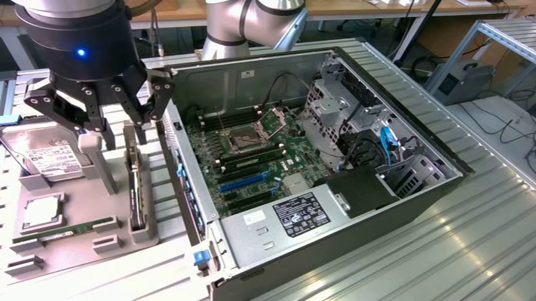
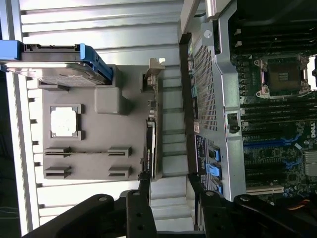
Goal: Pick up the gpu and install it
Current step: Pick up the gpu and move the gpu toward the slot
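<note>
Over the counter the tool hangs part open, empty, above the edge-up gpu in its holder, approach step, I'd say, needing a square straddle.

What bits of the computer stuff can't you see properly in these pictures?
- Graphics card: it stands on its edge in the grey holder, so both views see it edge-on and its fan side is hidden.
- Hard drive: in the exterior view, its far end sits behind the open gripper.
- Sticker on the computer case: in the exterior view, the words are too small to read.
</note>
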`<state>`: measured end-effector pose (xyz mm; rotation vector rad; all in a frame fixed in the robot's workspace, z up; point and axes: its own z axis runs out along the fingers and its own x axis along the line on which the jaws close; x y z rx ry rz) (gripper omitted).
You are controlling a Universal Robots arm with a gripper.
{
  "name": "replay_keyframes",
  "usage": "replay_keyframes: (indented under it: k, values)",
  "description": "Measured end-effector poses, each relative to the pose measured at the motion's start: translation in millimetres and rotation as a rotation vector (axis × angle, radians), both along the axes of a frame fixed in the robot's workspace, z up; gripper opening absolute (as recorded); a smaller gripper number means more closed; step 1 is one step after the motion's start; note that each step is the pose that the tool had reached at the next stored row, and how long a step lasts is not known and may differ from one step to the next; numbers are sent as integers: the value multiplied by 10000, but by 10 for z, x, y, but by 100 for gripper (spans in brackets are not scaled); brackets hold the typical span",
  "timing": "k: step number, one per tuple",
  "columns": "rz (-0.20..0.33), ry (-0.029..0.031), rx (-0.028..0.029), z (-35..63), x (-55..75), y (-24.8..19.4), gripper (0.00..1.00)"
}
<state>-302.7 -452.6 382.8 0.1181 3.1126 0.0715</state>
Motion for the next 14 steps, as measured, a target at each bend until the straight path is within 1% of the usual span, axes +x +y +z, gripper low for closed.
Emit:
replay_keyframes:
  k: [14]
  values:
    - [0, -1, 2, -58, -34, 0, 42]
